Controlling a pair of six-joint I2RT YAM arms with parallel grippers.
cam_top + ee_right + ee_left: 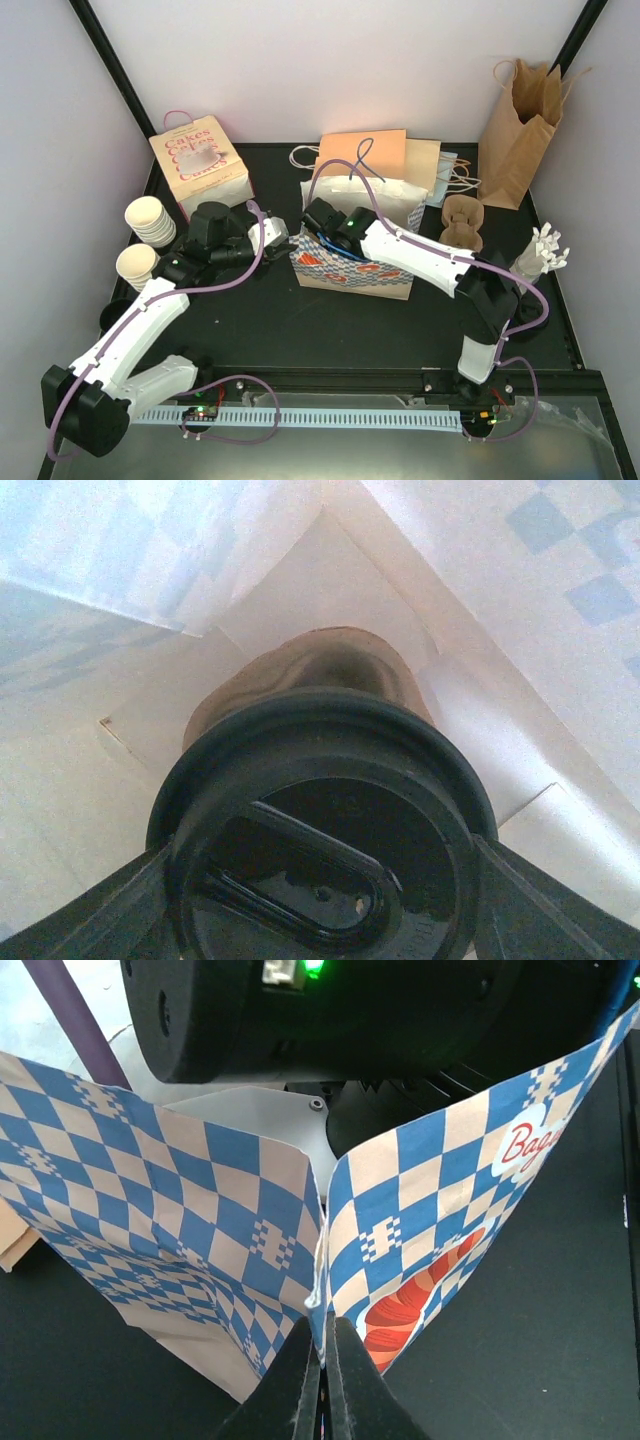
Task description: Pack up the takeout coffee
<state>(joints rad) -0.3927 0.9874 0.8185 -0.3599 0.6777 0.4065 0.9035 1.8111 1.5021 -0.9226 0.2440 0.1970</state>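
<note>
Right end effector (320,858), lid (400,770) inside bag (200,1220)

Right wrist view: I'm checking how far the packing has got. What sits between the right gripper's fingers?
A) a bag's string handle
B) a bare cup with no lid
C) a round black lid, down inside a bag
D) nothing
C: a round black lid fills the right gripper, a finger at each side of its rim, with the checkered bag showing its pale paper inside all around.
</note>
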